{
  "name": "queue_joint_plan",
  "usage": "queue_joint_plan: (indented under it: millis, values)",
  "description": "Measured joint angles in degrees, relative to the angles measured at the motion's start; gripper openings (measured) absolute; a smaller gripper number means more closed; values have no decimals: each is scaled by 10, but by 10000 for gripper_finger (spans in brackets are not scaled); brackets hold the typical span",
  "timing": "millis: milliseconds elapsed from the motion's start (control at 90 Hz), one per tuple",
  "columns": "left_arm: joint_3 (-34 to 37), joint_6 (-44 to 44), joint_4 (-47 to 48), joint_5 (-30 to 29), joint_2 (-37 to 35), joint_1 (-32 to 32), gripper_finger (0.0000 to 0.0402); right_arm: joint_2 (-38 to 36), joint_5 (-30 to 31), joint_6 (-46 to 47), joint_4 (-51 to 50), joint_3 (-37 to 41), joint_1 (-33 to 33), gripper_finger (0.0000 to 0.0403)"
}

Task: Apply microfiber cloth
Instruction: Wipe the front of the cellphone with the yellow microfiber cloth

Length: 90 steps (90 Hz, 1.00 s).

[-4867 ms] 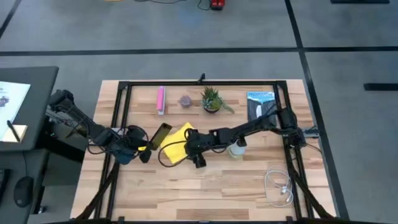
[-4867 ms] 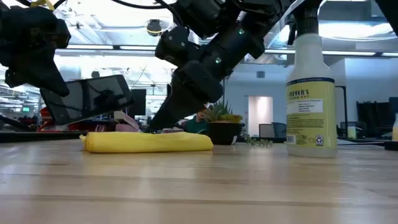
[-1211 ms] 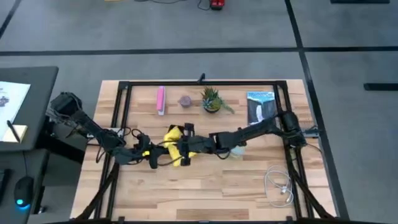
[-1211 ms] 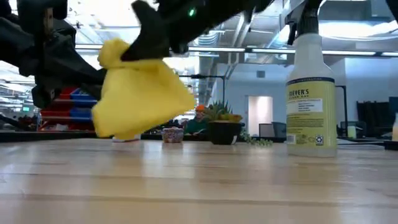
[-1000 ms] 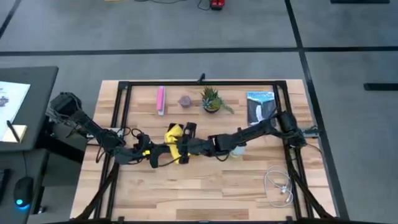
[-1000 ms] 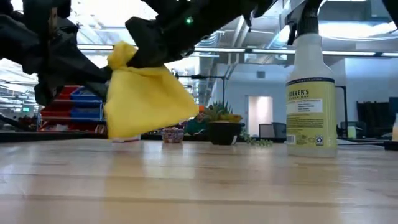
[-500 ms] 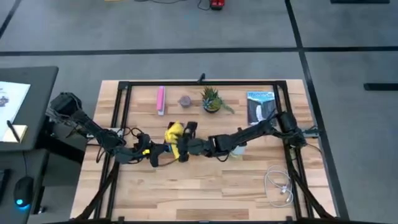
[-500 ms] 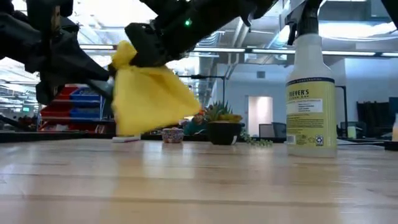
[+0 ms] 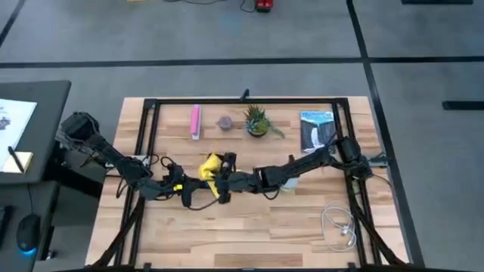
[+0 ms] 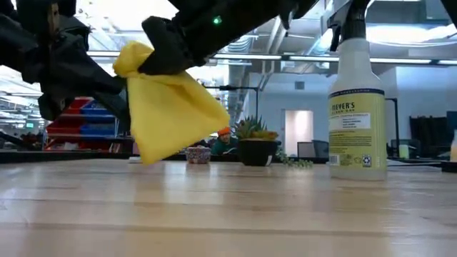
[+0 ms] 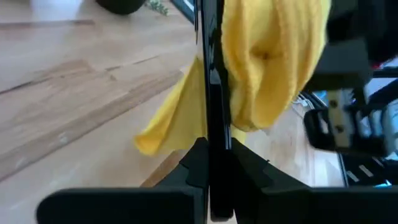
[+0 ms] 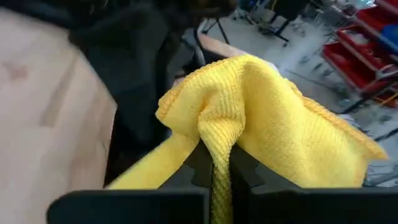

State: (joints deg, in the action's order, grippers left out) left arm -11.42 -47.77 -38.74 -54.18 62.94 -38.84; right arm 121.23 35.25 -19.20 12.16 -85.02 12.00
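Observation:
The yellow microfiber cloth (image 10: 175,107) hangs bunched in the air over the table's middle left, with my right gripper (image 12: 214,171) shut on it. My left gripper (image 11: 211,171) is shut on a thin black phone (image 11: 211,74), seen edge-on. The cloth (image 11: 273,56) lies against one face of the phone. In the high view the two grippers meet, the left one (image 9: 181,189) coming from the left and the right one (image 9: 224,181) from the right, with the cloth (image 9: 209,166) between them. My left gripper pinches the phone's end (image 11: 211,146) between its two fingers, one on each flat face. The phone stands out past the fingers, edge toward the camera, lifted clear of the table. My right gripper pinches a bunched fold of the cloth (image 12: 217,140), several layers, between its two fingers. It comes from the table's right side, slanting down. The rest of the cloth spreads out and hangs slack below the fingers (image 10: 161,46), clear of the table and against the phone.
A spray bottle (image 10: 357,100) stands right of the cloth by my right arm. Along the far edge are a pink bar (image 9: 196,121), a small purple thing (image 9: 225,122), a potted plant (image 9: 258,121) and a blue packet (image 9: 316,127). A white cable (image 9: 340,227) lies near right.
My right gripper has shifted the cloth a little against the phone, first toward the table's right, then back toward the left and slightly up. The cloth's hanging part has swung with it and stays clear of the table.

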Motion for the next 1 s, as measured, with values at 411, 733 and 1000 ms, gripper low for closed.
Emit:
queue_joint_plan:
  millis: [411, 733, 1000]
  values:
    - [0, 19, -17, 0, -1, 0, 15, -1, -35, 43, 37, 0, -3, 0]
    - [0, 21, -20, -26, 0, 1, 15, -2, 69, 28, -56, 0, 1, 0]
    - [0, 23, -24, -14, -1, 0, 15, -6, 20, 38, 65, 1, -5, 0]
